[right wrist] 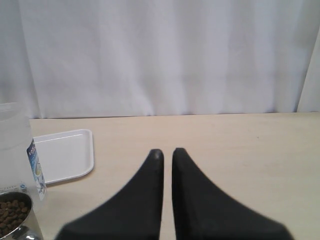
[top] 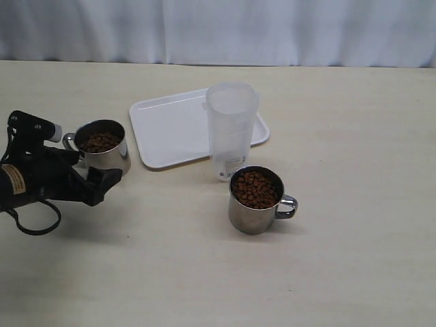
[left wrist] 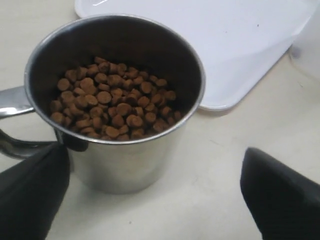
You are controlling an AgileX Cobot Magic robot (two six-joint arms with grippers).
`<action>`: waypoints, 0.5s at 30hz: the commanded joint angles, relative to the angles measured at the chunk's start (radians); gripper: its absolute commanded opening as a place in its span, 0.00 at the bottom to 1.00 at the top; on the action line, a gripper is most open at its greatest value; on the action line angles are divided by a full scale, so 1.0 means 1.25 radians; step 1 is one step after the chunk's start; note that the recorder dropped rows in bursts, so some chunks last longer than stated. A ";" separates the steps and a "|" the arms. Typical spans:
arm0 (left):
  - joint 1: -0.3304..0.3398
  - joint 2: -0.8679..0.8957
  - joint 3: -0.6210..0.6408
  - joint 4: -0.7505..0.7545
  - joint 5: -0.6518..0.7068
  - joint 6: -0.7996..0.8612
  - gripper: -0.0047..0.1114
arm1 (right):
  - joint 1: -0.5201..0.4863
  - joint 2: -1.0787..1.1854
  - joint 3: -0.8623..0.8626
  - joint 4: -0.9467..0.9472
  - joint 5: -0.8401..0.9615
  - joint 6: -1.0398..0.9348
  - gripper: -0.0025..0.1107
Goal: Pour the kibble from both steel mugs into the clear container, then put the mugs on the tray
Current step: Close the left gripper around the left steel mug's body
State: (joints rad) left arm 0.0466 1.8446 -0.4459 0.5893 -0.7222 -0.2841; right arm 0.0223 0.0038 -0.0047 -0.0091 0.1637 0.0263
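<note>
Pale wood-toned table (top: 340, 259) fills the exterior view, with a white curtain (top: 218, 27) behind it. We see the tray (top: 170, 129) lying flat near the middle, and the clear container (top: 231, 129) standing upright at its near right corner; we cannot tell whether its base touches the rim. One mug (top: 102, 146) stands left of the tray, apart from it, with kibble (top: 101, 142) inside. The other mug (top: 255, 201), also holding kibble, stands just in front of the container, its handle (top: 287, 206) pointing right. The left end effector (top: 92, 169) sits low beside the first mug, on the near left.

From the left wrist view, we see the left end effector (left wrist: 152, 155) spread wide and holding nothing. One black finger (left wrist: 30, 195) overlaps the mug (left wrist: 120, 160) below its handle, while the other finger stands well apart from it. The kibble (left wrist: 110, 105) lies well below the rim. The tray (left wrist: 225, 45) lies just beyond the mug.

From the right wrist view, we see the right end effector (right wrist: 167, 155) closed finger to finger, empty, above bare table. Off to one side stand the container (right wrist: 15, 145) with its label (right wrist: 36, 167), the tray (right wrist: 65, 155) behind it, and the rim of the second mug (right wrist: 12, 215).
</note>
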 commanded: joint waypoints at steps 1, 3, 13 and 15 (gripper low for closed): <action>-0.001 0.038 -0.024 0.001 0.006 0.003 0.61 | 0.003 -0.003 0.004 -0.004 -0.002 -0.004 0.06; -0.001 0.057 -0.035 0.001 0.003 0.004 0.61 | 0.003 -0.003 0.004 -0.004 -0.002 -0.004 0.06; -0.001 0.083 -0.054 0.021 -0.050 0.082 0.61 | 0.003 -0.003 0.004 -0.004 -0.002 -0.004 0.06; -0.001 0.083 -0.054 0.021 -0.055 0.085 0.61 | 0.003 -0.003 0.004 -0.004 -0.002 -0.004 0.06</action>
State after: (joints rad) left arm 0.0466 1.9478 -0.5067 0.6039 -0.7554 -0.1988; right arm 0.0223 0.0038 -0.0047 -0.0091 0.1637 0.0263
